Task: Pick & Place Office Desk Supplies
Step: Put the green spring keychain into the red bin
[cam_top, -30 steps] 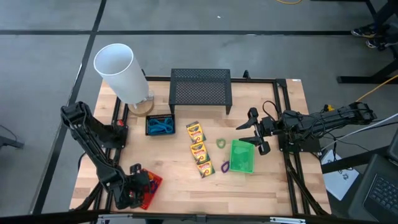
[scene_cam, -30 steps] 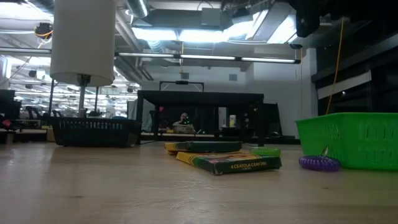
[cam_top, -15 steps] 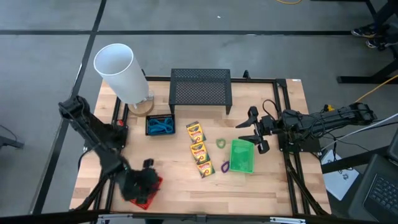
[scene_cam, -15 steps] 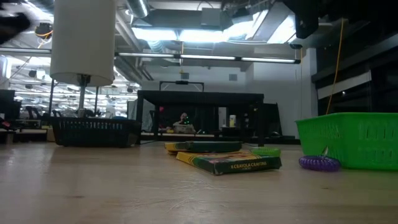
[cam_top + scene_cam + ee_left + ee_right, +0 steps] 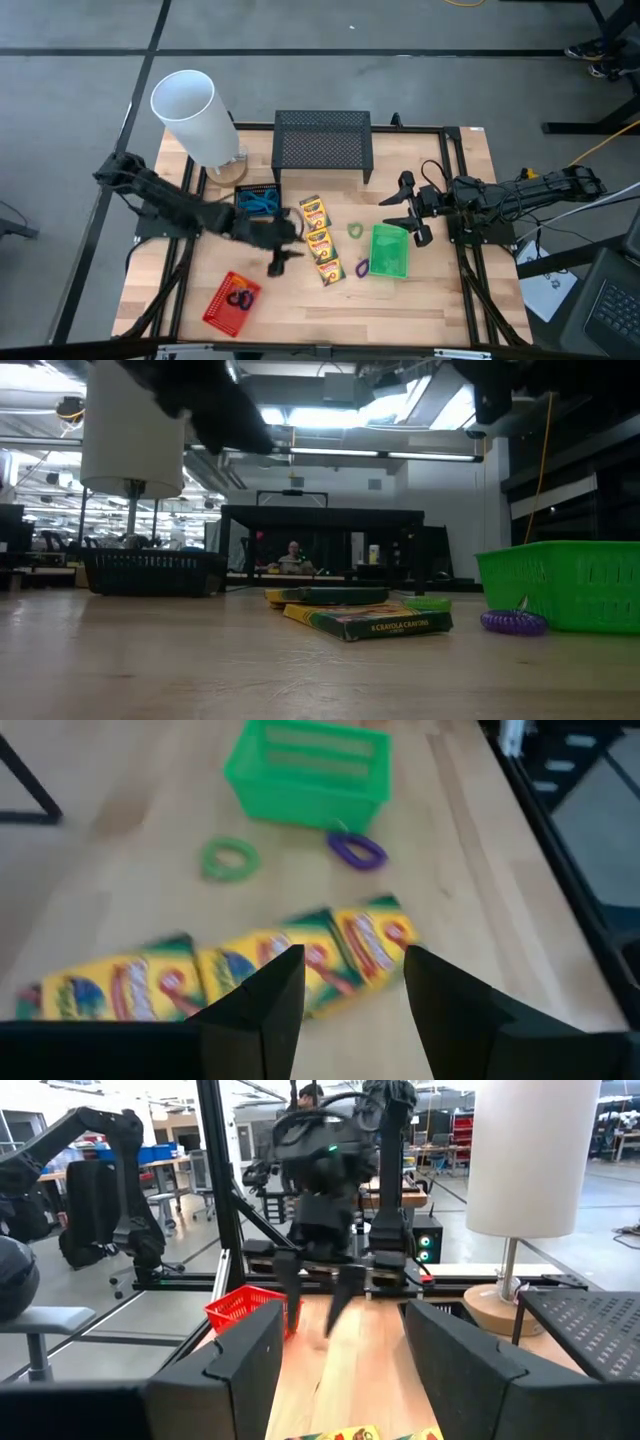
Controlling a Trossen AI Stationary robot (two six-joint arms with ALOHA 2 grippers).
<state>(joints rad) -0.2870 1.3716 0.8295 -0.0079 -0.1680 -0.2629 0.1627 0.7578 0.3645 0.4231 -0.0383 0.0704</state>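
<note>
Three yellow-and-green crayon boxes (image 5: 321, 243) lie flat in a row mid-table, also in the left wrist view (image 5: 220, 970). My left gripper (image 5: 281, 253) hovers open just left of them, touching nothing. A green loop (image 5: 354, 230) and a purple loop (image 5: 362, 267) lie beside the green basket (image 5: 389, 250). The red basket (image 5: 231, 301) sits near the near-left corner with a dark item inside. A tangle of blue cord lies in the black basket (image 5: 258, 202). My right gripper (image 5: 411, 216) waits open above the green basket's far right corner.
A big white cylinder (image 5: 192, 115) stands at the far left. A wide black mesh stand (image 5: 323, 142) sits along the far edge. Bare wood lies between the red basket and the crayon boxes and along the near edge. Table frame rails run down both sides.
My left gripper has left the red basket at the near-left corner, risen, and swung toward the table's right and far side, ending beside the crayon boxes. The red basket stays on the table, now uncovered. The right arm has kept still.
</note>
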